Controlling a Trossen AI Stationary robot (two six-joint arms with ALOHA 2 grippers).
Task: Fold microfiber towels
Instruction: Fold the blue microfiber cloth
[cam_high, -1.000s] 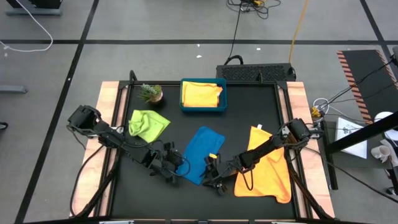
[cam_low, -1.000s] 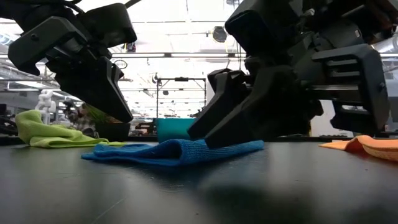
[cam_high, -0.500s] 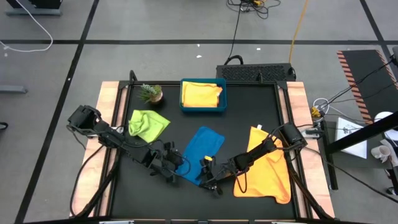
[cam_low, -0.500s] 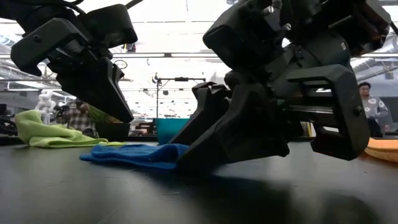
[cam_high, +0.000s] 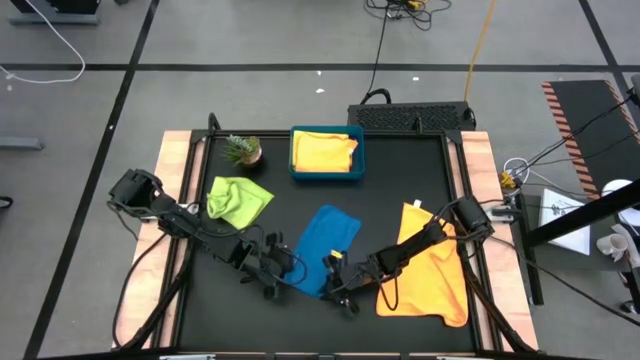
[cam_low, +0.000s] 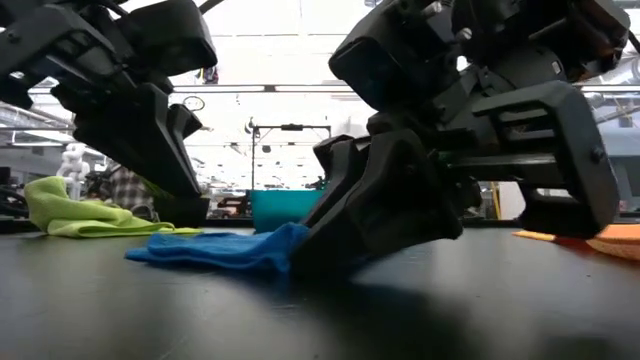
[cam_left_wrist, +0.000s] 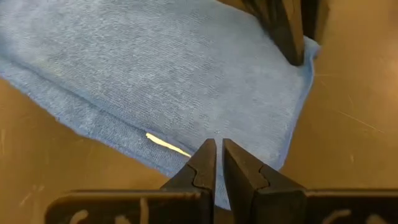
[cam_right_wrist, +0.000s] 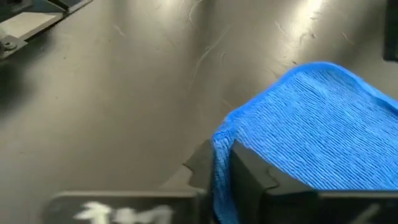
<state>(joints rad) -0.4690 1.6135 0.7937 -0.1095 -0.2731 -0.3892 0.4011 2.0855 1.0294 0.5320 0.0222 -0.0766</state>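
Fingers of the right gripper (cam_right_wrist: 222, 163) are now pinching the blue towel's (cam_high: 322, 247) near corner, mid-table. Left gripper (cam_left_wrist: 219, 155), fingers nearly together, is hovering above the towel now. Folding is probably starting.

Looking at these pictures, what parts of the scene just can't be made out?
- High view: the orange towel, partly covered by the right arm; whether it is one cloth or two is unclear.
- Low view: the blue towel, its right end hidden behind the right end effector.
- Left wrist view: whether the left end effector pinches cloth.
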